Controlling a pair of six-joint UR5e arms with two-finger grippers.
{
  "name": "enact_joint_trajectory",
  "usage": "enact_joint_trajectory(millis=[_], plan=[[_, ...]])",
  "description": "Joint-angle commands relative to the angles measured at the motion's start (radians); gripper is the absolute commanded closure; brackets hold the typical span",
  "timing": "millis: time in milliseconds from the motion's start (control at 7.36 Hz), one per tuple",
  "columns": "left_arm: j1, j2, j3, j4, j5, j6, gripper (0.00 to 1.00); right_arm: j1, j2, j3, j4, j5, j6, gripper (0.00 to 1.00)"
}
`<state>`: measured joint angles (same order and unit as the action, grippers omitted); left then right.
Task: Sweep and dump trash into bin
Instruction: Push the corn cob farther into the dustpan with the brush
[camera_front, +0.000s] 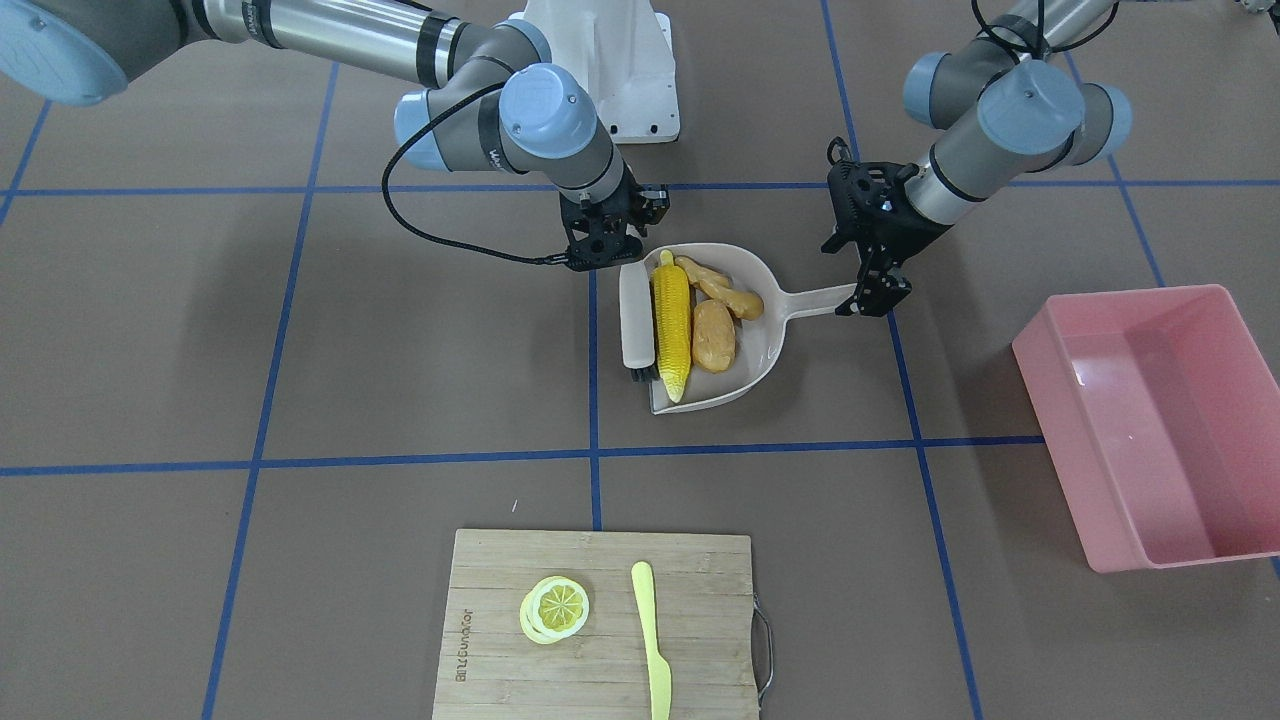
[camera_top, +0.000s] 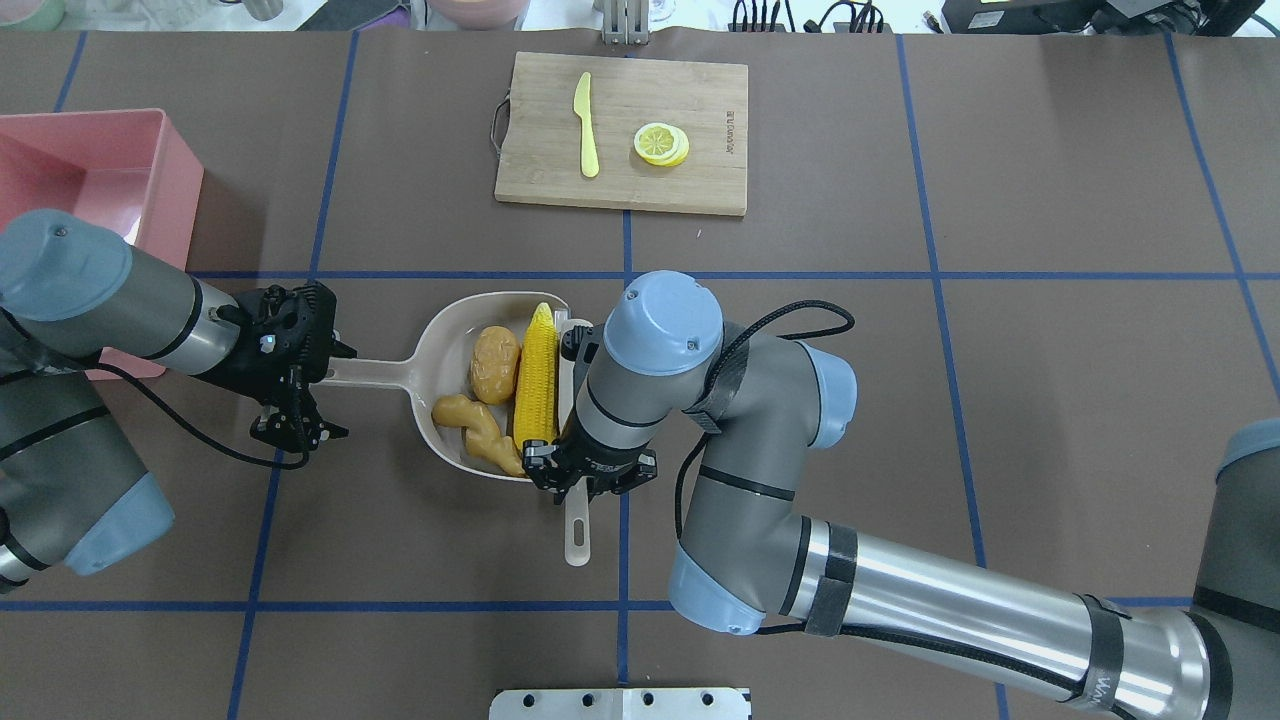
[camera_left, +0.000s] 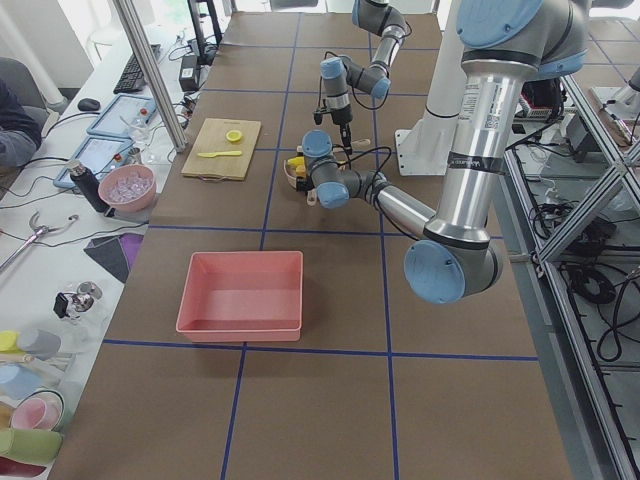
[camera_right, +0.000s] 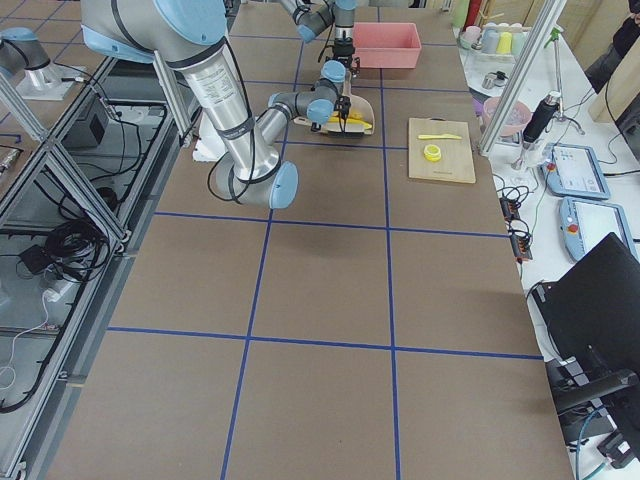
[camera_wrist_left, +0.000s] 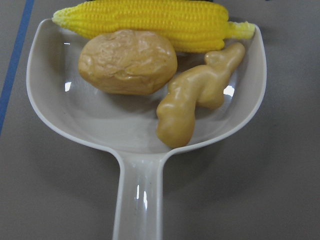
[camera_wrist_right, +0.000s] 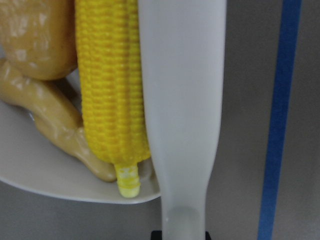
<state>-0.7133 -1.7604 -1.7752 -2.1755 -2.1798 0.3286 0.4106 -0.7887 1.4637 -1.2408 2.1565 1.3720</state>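
Note:
The corn cob (camera_front: 672, 325), the potato (camera_front: 713, 335) and the ginger root (camera_front: 720, 288) lie inside the beige dustpan (camera_front: 765, 350) at mid-table. My right gripper (camera_front: 603, 262) is shut on the handle of a white brush (camera_front: 636, 315). The brush lies across the pan's mouth, against the corn (camera_wrist_right: 110, 85). My left gripper (camera_front: 872, 298) points down at the end of the dustpan handle (camera_wrist_left: 137, 200) and is open. The pink bin (camera_front: 1150, 420) stands empty on my left, apart from the pan.
A wooden cutting board (camera_front: 600, 650) with lemon slices (camera_front: 555, 608) and a yellow plastic knife (camera_front: 650, 630) lies at the far side of the table from me. Blue tape lines cross the brown table.

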Motion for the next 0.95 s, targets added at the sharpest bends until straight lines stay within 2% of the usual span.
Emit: enact_joint_trajectory(millis=[0,815], plan=[[0.0,-0.001,-0.001,-0.001,0.0,0.0,0.05,-0.004,0.025,-0.035,0.113,-0.015,0.065,1.0],[0.0,0.013,0.005,-0.004,0.002,0.0,0.05,0.014,0.033,-0.025,0.155,-0.03,0.111,1.0]])
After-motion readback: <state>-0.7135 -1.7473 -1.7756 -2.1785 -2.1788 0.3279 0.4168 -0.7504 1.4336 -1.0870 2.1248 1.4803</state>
